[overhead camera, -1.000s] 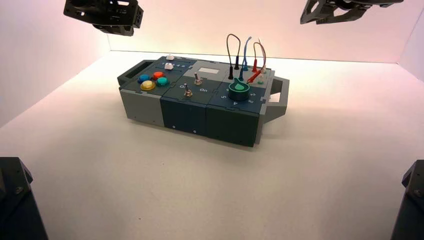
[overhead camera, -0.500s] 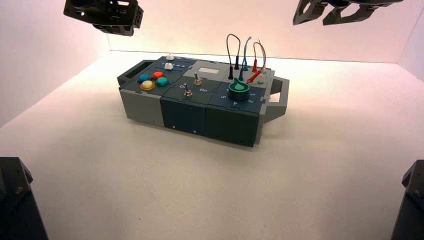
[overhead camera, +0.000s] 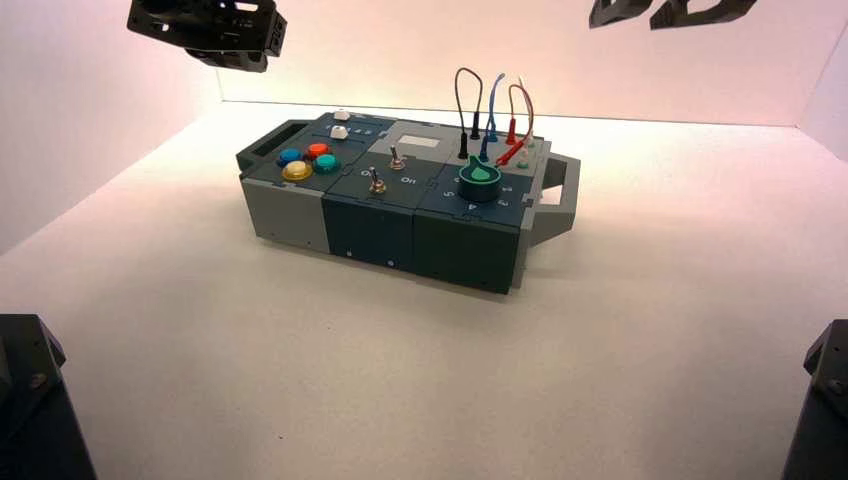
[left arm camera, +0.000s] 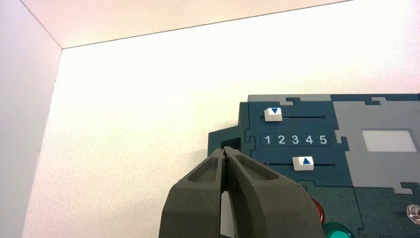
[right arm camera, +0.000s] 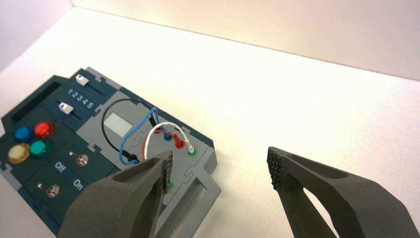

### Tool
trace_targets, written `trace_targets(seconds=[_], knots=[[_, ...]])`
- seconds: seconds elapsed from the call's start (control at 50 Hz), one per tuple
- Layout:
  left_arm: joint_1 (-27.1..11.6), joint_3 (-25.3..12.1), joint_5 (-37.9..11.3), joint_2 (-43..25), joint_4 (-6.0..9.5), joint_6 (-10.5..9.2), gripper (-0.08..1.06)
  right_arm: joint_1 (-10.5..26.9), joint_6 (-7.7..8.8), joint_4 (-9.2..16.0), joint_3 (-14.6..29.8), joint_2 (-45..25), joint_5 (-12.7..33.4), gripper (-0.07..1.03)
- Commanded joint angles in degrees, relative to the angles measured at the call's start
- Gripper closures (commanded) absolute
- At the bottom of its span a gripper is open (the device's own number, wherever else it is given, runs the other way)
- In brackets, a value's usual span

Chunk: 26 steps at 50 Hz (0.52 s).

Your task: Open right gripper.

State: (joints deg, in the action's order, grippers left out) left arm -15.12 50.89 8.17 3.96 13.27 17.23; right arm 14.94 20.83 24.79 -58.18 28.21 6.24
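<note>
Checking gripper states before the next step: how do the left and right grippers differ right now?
The black left gripper has its fingers pressed shut at the tips; the black right gripper has its textured pads spread wide. The left hangs over the box's slider end, the right over its wire end. Both hold nothing, well above the blue-grey box.

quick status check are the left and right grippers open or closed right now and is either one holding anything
Left gripper: closed, fingertips together, holding nothing, up above the box's slider end.
Right gripper: open, wide gap between its pads, holding nothing, high above the wires.
</note>
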Motion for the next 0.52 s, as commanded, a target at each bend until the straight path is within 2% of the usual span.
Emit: trace_targets(seconds=[0.02, 0.52], knots=[[0.4, -1.1, 0.7, 1.2, -0.18, 0.18, 1.01, 0.4, -0.09, 0.4, 0.6, 0.9, -0.6, -0.03], [0.4, -1.1, 1.4, 1.1, -0.18, 0.00, 1.01, 0.4, -0.26, 0.7, 0.4, 1.0, -0.6, -0.03]])
